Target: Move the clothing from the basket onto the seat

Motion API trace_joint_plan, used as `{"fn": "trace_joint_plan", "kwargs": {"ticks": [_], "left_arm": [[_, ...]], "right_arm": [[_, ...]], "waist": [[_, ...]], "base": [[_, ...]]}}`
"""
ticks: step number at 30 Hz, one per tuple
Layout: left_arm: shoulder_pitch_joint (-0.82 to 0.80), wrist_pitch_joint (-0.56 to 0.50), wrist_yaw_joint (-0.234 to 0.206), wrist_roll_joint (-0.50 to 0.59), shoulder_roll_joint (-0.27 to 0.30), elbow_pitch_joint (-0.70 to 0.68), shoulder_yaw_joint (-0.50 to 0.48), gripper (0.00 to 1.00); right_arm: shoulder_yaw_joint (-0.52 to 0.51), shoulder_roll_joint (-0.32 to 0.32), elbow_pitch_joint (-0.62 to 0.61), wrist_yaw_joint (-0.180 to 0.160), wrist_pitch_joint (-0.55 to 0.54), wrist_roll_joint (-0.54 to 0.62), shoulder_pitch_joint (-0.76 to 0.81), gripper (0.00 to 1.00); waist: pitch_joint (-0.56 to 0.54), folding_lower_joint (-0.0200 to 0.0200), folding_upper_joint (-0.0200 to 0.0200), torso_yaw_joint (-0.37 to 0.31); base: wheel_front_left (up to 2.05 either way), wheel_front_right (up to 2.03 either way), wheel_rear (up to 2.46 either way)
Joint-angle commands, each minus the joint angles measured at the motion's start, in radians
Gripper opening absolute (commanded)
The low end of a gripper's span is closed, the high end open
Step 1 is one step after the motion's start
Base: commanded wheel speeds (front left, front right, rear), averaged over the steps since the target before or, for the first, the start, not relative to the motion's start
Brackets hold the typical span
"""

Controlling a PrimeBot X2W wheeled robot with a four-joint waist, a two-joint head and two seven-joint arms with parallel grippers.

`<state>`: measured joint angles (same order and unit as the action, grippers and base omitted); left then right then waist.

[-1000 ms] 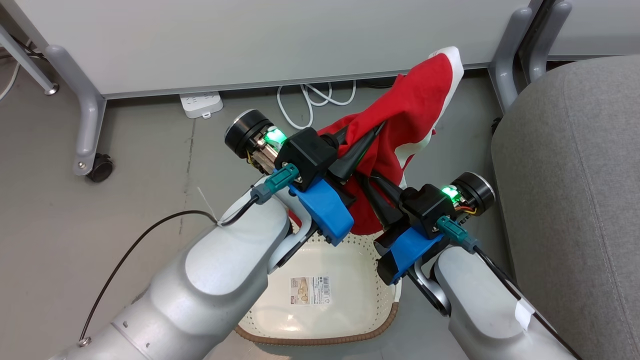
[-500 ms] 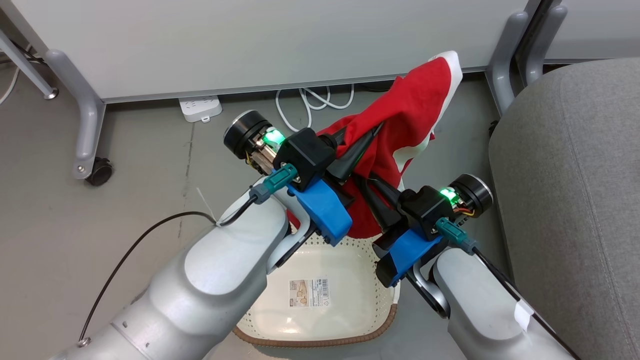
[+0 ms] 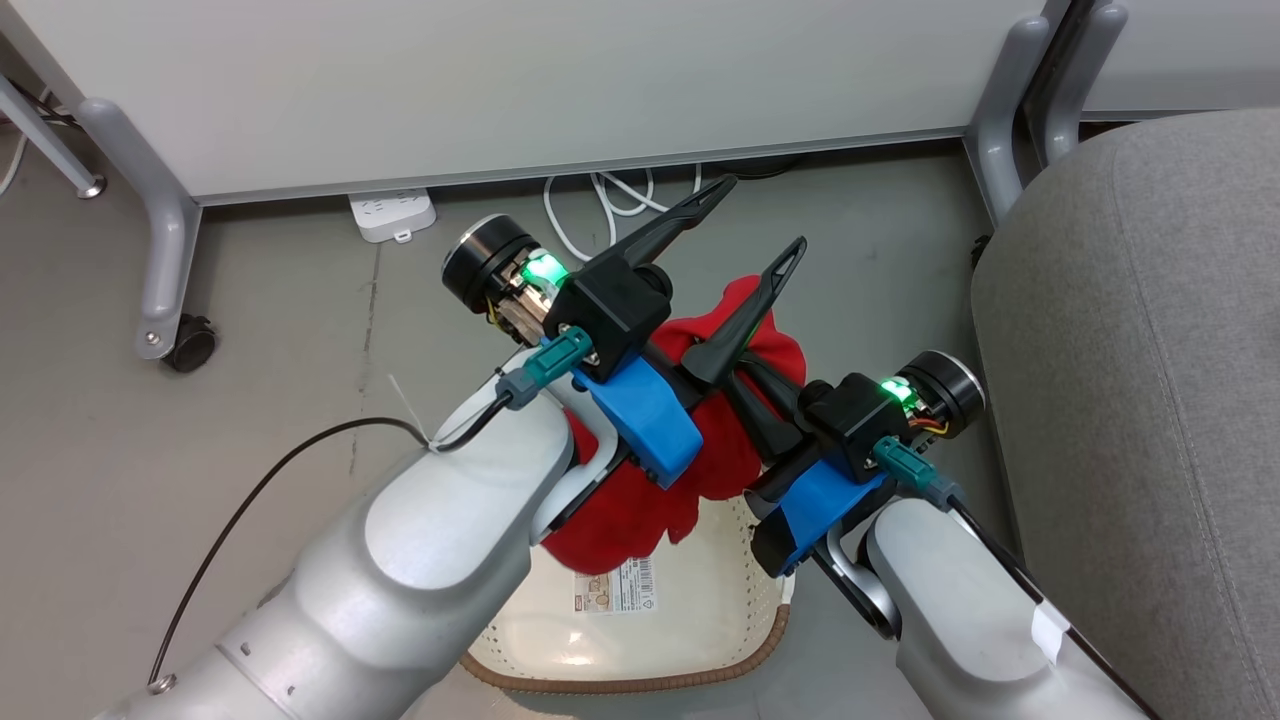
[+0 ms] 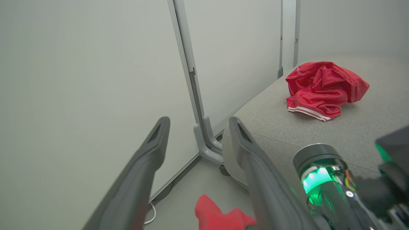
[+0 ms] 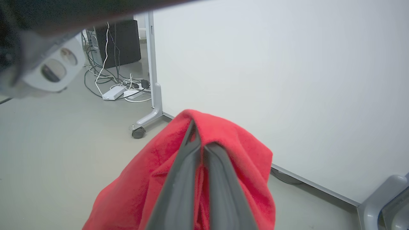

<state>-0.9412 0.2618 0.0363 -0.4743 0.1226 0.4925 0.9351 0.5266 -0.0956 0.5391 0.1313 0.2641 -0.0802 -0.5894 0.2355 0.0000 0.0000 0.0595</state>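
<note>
I saw the left gripper (image 3: 760,215) just above the centre of the head view. Its two dark fingers were spread wide apart with nothing between them, and they pointed toward the upper right. The right gripper (image 5: 199,140) had its fingers pressed together, clamped on a red garment (image 3: 620,515). The cloth draped over those fingers in the right wrist view. In the head view it hung below both wrists into the lower middle of the frame, above the basket (image 3: 700,620). Its lowest fold hid the top edge of the label sticker (image 3: 620,595) inside the basket. The seat (image 3: 1150,350) took up the right edge of the head view. In the upper right of the left wrist view, a second red garment (image 4: 322,84) with white striped trim lay crumpled on the grey cushion. A white power strip (image 3: 392,213) sat on the floor at the upper left of centre, by the foot of the pale panel (image 3: 560,90).
</note>
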Motion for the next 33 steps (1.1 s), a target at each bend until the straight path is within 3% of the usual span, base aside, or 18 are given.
{"fn": "trace_joint_plan", "kwargs": {"ticks": [1,15,33], "left_arm": [[-0.002,0.004,-0.007,0.003,0.008,-0.003,-0.005,1.0],[-0.018,0.004,-0.009,0.011,0.017,-0.009,-0.005,1.0],[-0.036,-0.02,0.0,0.028,0.027,-0.025,0.041,1.0]], "right_arm": [[-0.002,-0.002,-0.006,-0.001,0.0,-0.005,0.008,0.0],[-0.075,-0.004,-0.039,-0.001,0.0,-0.006,0.004,0.0],[-0.324,0.006,-0.148,-0.001,0.0,0.008,0.032,0.0]], "waist": [[0.001,0.0,0.0,-0.002],[0.039,0.0,0.0,-0.058],[0.135,0.0,0.0,-0.235]], "base": [[0.0,0.0,0.0],[0.0,0.0,0.0],[0.0,0.0,0.0]]}}
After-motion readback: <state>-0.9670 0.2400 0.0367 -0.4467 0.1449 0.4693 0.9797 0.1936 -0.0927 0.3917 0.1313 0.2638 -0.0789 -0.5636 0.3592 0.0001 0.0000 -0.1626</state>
